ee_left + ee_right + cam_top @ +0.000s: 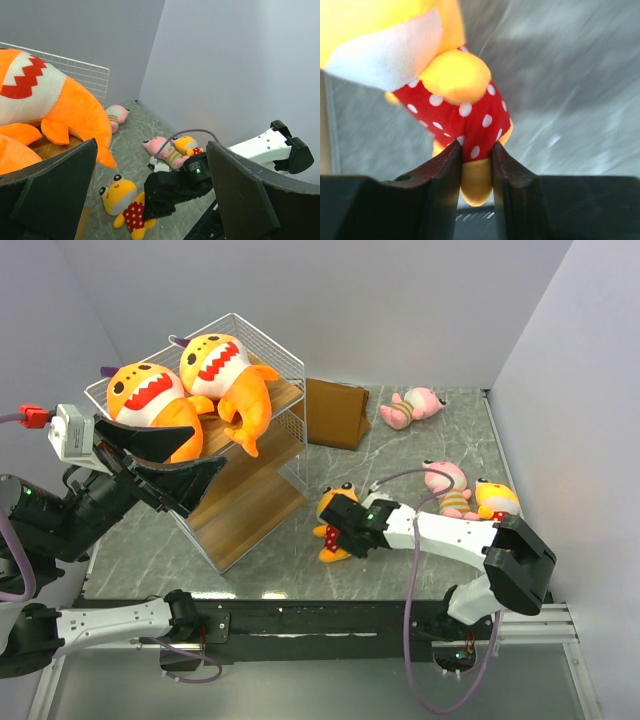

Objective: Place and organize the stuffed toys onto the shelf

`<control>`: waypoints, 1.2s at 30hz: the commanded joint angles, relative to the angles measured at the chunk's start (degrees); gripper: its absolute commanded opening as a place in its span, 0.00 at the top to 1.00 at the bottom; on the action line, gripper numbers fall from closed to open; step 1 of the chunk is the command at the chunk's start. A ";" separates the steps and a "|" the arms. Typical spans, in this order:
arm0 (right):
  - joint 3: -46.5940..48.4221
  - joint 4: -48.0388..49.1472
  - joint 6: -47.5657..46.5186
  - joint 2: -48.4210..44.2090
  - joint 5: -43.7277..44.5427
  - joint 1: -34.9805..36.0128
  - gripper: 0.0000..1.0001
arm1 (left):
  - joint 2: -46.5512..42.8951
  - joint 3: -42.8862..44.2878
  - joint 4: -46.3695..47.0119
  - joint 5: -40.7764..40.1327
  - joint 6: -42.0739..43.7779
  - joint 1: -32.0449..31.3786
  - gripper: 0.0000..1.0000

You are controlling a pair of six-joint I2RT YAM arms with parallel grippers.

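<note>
Top view: we record the left pincer point(172, 462) with its jaws wide apart and holding nothing, close to the shelf point(250, 502). Two orange sharks point(228, 375) lie on the top board just beyond its fingertips. The right pincer point(336, 526) is on the red-dotted toy point(338, 498), which lies on the table point(420, 440).

Left wrist view: we see that toy below and ahead of the spread fingers.

Right wrist view: both jaws pinch the toy's dotted body, with its head beyond the fingertips.

Grey marbled tabletop point(400, 455). Shelf point(250, 495) stands at left rear. On its top board lie left shark point(150, 400) and right shark point(225, 370), side by side. On the tabletop: brown bag point(335, 412) just beside the shelf; pink plush point(415, 405) at rear; second pink plush point(447, 485) touching orange-headed plush point(497, 500) at right; red-dotted plush point(332, 502) near the shelf's foot.
</note>
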 commanded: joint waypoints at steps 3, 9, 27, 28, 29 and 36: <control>-2.92 1.17 -23.57 -2.12 6.10 -9.30 0.54 | 0.15 1.84 0.82 -1.19 1.32 -0.16 0.04; 4.09 -9.35 -16.85 -2.29 12.43 -10.80 0.31 | -0.11 0.70 1.52 -1.55 1.85 -0.16 0.04; 0.15 -7.34 20.17 -14.25 -0.49 -3.51 0.28 | -0.11 1.05 1.79 -0.50 0.79 -0.16 0.04; 0.33 -8.13 22.53 -12.68 -0.93 -3.07 0.28 | -0.20 1.05 1.79 -0.41 0.62 -0.16 0.04; 0.42 -8.31 23.42 -11.97 -1.37 -2.63 0.28 | -0.11 0.96 1.61 -0.32 0.53 -0.16 0.04; -1.25 -2.69 26.68 -7.22 0.29 -1.57 0.30 | -0.29 0.87 1.26 -0.23 0.09 -0.16 0.04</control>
